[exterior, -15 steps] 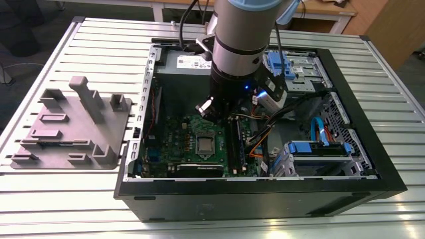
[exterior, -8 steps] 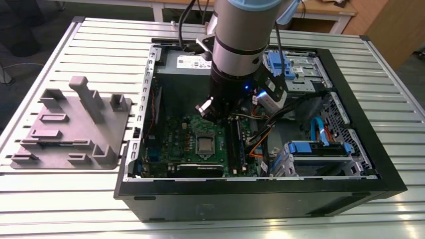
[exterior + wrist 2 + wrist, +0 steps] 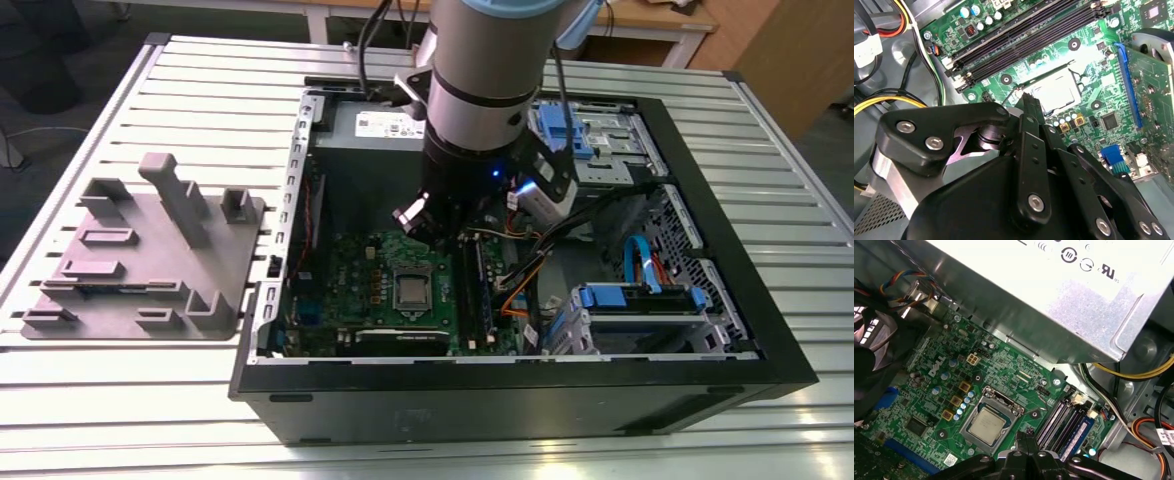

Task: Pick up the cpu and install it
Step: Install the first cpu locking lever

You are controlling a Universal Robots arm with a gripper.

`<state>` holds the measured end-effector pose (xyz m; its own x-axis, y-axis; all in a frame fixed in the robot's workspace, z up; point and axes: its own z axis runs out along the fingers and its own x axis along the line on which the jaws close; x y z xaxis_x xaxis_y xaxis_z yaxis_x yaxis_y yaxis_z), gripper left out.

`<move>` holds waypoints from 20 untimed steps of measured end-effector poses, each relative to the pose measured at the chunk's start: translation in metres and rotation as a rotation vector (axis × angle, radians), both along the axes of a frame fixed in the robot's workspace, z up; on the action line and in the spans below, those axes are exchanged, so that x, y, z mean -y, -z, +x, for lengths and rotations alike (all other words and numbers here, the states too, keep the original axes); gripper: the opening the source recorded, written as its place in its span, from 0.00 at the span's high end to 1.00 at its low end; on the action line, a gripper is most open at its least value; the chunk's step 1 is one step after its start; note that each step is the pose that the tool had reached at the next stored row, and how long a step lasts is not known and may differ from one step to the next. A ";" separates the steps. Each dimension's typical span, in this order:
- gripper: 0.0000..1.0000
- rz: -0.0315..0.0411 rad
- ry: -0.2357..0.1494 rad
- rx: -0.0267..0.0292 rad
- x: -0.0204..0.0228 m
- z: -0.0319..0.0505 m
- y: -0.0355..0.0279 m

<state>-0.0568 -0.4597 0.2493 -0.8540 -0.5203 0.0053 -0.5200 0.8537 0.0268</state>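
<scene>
The end effector [image 3: 1026, 440] hangs inside the open computer case [image 3: 747, 330], just above the green motherboard [image 3: 1004, 370]. In both wrist views its black fingers [image 3: 1031, 107] meet at a narrow tip with no gap between them and nothing gripped; the tip is near the socket's edge, though contact with the board cannot be made out. The cpu [image 3: 985, 423], a small flat square with a pale silver-grey metal top, lies seated in the metal-framed socket [image 3: 999, 400]. In the second wrist view glare washes out the cpu [image 3: 1056, 92] and the linkage hides much of the board. In the exterior view the arm's grey cylinder covers the case's rear. A grey moulded fixture [image 3: 140, 255] sits on the ribbed metal counter [image 3: 134, 400].
</scene>
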 end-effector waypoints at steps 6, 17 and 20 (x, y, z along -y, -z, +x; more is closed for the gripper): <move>0.89 0.0001 0.000 0.0001 0.0000 0.0000 -0.0046; 0.89 0.0052 0.000 0.0005 -0.0083 -0.0001 -0.0052; 0.89 0.0160 0.000 0.0006 -0.0119 -0.0003 -0.0052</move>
<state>-0.0571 -0.4478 0.2545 -0.8539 -0.5204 -0.0035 -0.5201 0.8532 0.0402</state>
